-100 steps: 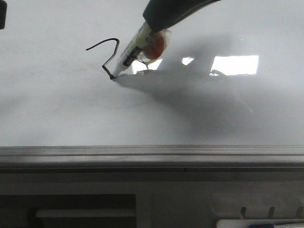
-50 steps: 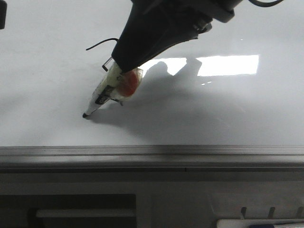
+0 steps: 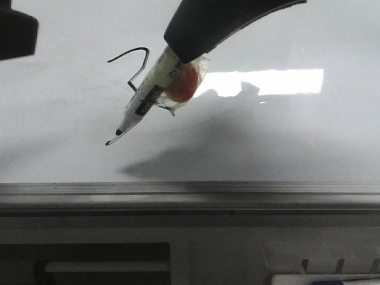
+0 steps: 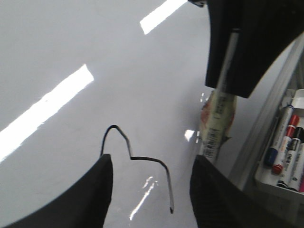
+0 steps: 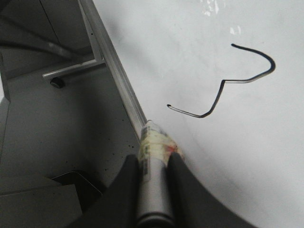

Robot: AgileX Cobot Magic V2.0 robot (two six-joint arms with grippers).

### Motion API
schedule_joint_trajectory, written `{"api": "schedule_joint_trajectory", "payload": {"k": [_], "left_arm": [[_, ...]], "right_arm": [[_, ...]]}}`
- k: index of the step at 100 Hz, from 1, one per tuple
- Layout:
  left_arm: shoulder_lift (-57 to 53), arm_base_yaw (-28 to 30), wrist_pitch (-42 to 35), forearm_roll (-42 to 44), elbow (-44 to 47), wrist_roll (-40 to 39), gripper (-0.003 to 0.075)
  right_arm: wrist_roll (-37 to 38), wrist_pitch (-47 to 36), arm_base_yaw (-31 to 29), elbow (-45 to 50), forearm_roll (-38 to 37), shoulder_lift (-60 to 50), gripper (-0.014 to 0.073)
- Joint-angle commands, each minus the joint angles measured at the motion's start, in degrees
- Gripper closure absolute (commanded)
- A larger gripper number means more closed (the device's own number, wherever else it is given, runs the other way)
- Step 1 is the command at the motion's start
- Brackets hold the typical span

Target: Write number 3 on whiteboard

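The whiteboard [image 3: 297,136] carries a thin black angular number 3 [image 3: 140,71], whose lower stroke ends near the bottom rail [image 3: 190,193]. My right gripper [image 3: 178,54] is shut on a taped marker [image 3: 145,101]. The marker's black tip [image 3: 119,131] hangs just above and to the right of the stroke's end, off the board. In the right wrist view the gripper [image 5: 154,176] clamps the marker [image 5: 154,147], with the number 3 [image 5: 223,88] beyond it. My left gripper [image 4: 152,190] is open over the board, framing the number 3 [image 4: 137,156]; it shows as a dark block [image 3: 15,32] at the far left.
A bright rectangular light reflection [image 3: 267,82] lies on the board right of the marker. A tray of spare markers [image 4: 285,147] sits beyond the board's rail, its edge showing low at the right [image 3: 326,279]. Dark floor and a frame [image 5: 71,71] lie past the rail.
The marker went from the 3's middle corner down-left, drawing the lower stroke, then lifted off the board. The left gripper has come into the front view at top left.
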Motion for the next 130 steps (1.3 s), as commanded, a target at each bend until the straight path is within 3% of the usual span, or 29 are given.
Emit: {"api": "schedule_joint_trajectory", "payload": {"k": [1, 16, 81, 93, 107, 130], "left_arm": [[2.7, -2.0, -6.2, -0.2, -1.6, -0.3, 0.0386], [8.0, -3.6, -12.5, -0.2, -2.1, -0.3, 0.0384], [17.1, -3.6, -13.0, 2.1, -3.0, -0.3, 0.0388], [17.1, -3.6, -11.6, 2.2, -3.0, -0.3, 0.0493], [17.1, -3.6, -11.3, 2.4, -2.8, -0.3, 0.0741], [17.1, -3.6, -11.3, 2.6, -2.8, -0.3, 0.0741]], "right_arm": [[-0.2, -3.1, 0.5, -1.6, 0.4, -1.1, 0.0651], [-0.2, -3.4, 0.9, -1.6, 0.4, -1.0, 0.0651], [-0.2, -4.4, 4.4, -1.6, 0.4, -1.0, 0.0651], [-0.2, -4.3, 4.4, -1.6, 0.4, -1.0, 0.0652], [-0.2, -4.1, 4.4, -1.6, 0.4, -1.0, 0.0656], [-0.2, -3.7, 4.4, -1.6, 0.7, -1.0, 0.0655]]}}
